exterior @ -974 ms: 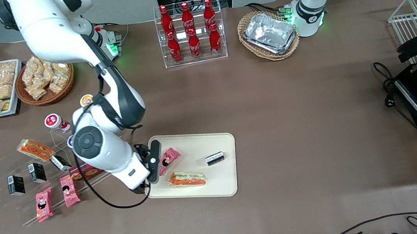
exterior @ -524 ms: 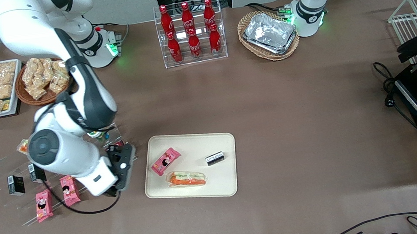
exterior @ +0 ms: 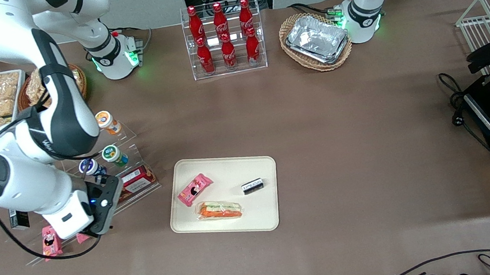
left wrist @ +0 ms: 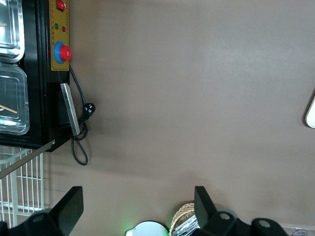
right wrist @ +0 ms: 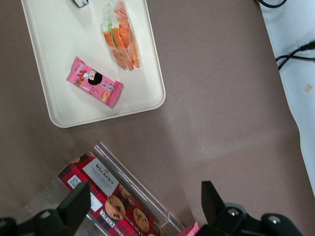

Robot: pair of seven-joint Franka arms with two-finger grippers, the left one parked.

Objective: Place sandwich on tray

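The gripper [exterior: 97,219] hung over the clear rack [exterior: 132,182] with jaws wide and empty. The tray [exterior: 257,163] held a pink snack pack [exterior: 194,190], the sandwich [exterior: 219,209] and a black packet [exterior: 252,186] on the brown bench [exterior: 365,142].

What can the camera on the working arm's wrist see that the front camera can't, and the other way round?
Only the wrist camera shows the cookie pictures on the red cookie box. Only the front camera shows the red bottles, the foil trays and the whole arm. Both show the tray with the sandwich and the pink snack pack lying on it. Both also show the claw: its fingers are spread open and hold nothing, and it hovers over the clear snack rack, toward the working arm's end of the table.
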